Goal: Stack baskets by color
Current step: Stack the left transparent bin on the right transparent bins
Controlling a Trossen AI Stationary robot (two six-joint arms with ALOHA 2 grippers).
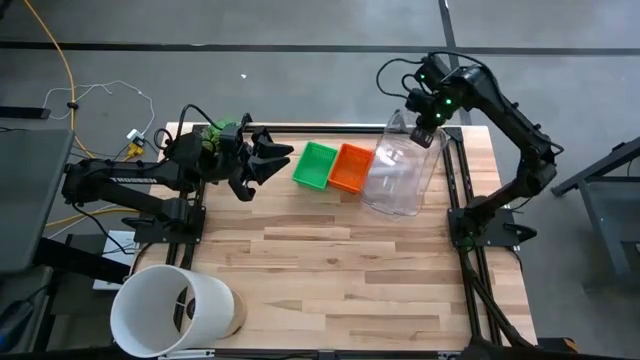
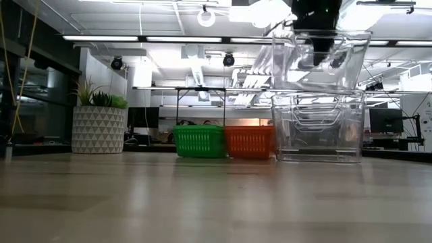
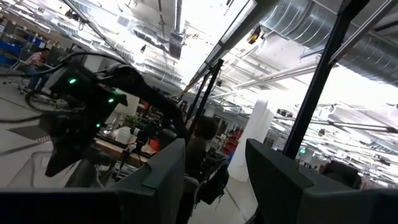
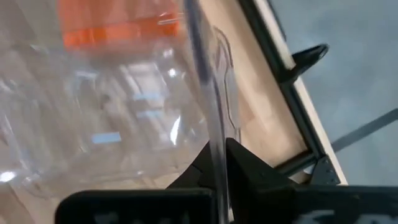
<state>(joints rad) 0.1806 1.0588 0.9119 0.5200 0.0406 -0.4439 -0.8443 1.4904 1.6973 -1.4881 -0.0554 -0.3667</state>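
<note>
here the right claw (image 4: 217,163) was pinched shut on the thin rim of a clear bin (image 1: 400,170), lifted above another clear one at the tabletop's (image 1: 330,270) far right. just beside stood the orange basket (image 1: 351,167) touching the green basket (image 1: 315,165). they looked light, stiff, slippery; a rim grip seemed best. the left claw (image 1: 272,158) waited spread.

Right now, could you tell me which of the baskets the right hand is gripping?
The clear basket, next to the orange basket. The right hand is shut on its rim. The green basket stands beyond the orange one, untouched.
</note>
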